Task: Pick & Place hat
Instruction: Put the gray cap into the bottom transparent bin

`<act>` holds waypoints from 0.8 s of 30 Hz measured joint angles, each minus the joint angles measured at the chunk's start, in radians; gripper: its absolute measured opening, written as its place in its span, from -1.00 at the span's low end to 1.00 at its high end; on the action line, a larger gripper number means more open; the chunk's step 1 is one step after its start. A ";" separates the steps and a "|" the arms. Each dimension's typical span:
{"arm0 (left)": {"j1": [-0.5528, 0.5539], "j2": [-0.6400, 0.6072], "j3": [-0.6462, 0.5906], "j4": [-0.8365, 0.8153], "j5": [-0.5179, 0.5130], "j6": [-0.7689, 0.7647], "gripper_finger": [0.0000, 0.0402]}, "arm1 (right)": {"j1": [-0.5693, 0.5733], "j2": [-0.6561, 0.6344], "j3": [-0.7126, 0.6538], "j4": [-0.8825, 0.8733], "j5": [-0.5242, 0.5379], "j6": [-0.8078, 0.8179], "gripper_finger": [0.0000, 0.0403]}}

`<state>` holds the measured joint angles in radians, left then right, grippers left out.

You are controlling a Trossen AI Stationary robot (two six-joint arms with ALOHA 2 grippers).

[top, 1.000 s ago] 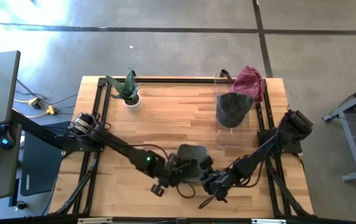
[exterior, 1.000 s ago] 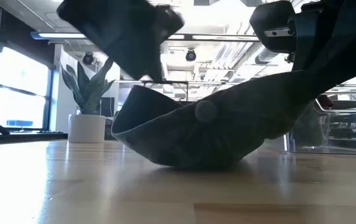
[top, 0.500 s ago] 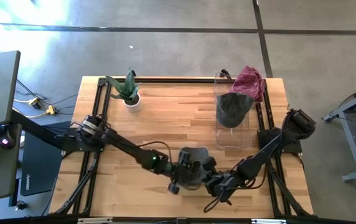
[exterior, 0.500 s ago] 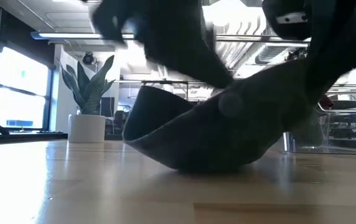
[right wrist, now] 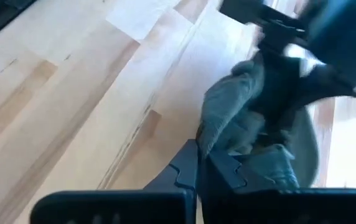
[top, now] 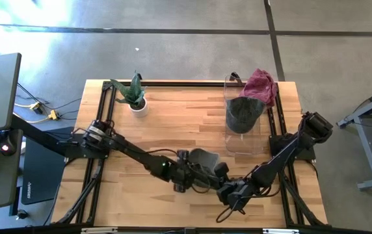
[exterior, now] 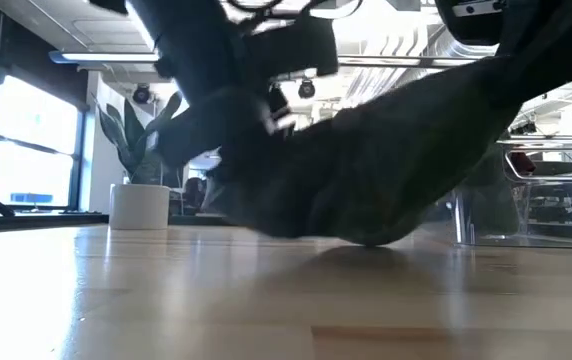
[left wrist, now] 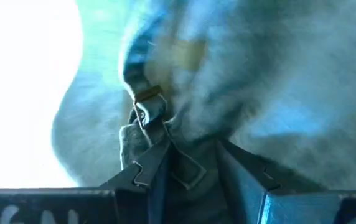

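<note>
Pale wooden slats form the counter [top: 173, 123], framed by black rails, with grey concrete floor [top: 173, 52] around it. Near its front middle, a dark grey fabric hat [top: 202, 162] hangs between the two arms; in the low view it [exterior: 386, 180] sags in a slack curve just above the wood, a thin strip of light showing under its lowest part.

From the left side, the left end effector [top: 189, 177] is at the hat's edge with its fingers part open; its wrist view shows the fingers [left wrist: 150, 168] apart in front of a fold of cloth beside a small metal strap buckle [left wrist: 145, 102]. From the right, the right end effector [top: 228, 188] is closed on the opposite edge, its fingers [right wrist: 187, 165] pressed tight on a bunched ridge of the grey cloth.

At the far left of the counter stands a small green spiky plant in a white pot [top: 134, 94]. At the far right is a clear plastic stand [top: 241, 140] carrying another dark hat [top: 243, 112], with a dark red cloth [top: 261, 84] lying just behind it.
</note>
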<state>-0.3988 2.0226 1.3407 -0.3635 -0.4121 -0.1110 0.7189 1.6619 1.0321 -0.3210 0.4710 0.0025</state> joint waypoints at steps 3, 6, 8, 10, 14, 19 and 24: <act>-0.003 -0.022 0.023 -0.088 -0.057 -0.042 -0.37 | 0.002 0.000 0.000 0.003 -0.001 0.001 -0.96; -0.016 -0.045 0.056 -0.156 -0.078 -0.064 -0.37 | 0.000 0.000 0.001 0.004 -0.004 0.000 -0.98; -0.020 -0.050 0.070 -0.173 -0.082 -0.079 -0.37 | 0.002 0.000 0.001 0.004 -0.009 -0.001 -0.99; -0.026 -0.067 0.077 -0.186 -0.081 -0.077 -0.37 | 0.003 0.000 0.001 0.003 -0.011 0.001 -0.97; -0.027 -0.072 0.086 -0.081 -0.033 -0.040 -0.37 | -0.003 0.003 0.001 0.004 -0.009 0.001 -0.95; -0.013 -0.025 0.088 0.095 -0.016 -0.016 -0.37 | -0.021 0.028 0.001 0.000 -0.085 0.046 -0.98; 0.020 0.039 0.084 0.088 -0.014 -0.052 -0.37 | -0.037 0.040 0.001 -0.053 -0.107 0.195 -0.88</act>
<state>-0.3788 2.0617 1.4246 -0.2757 -0.4261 -0.1630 0.6816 1.7016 1.0328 -0.3744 0.3643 0.1971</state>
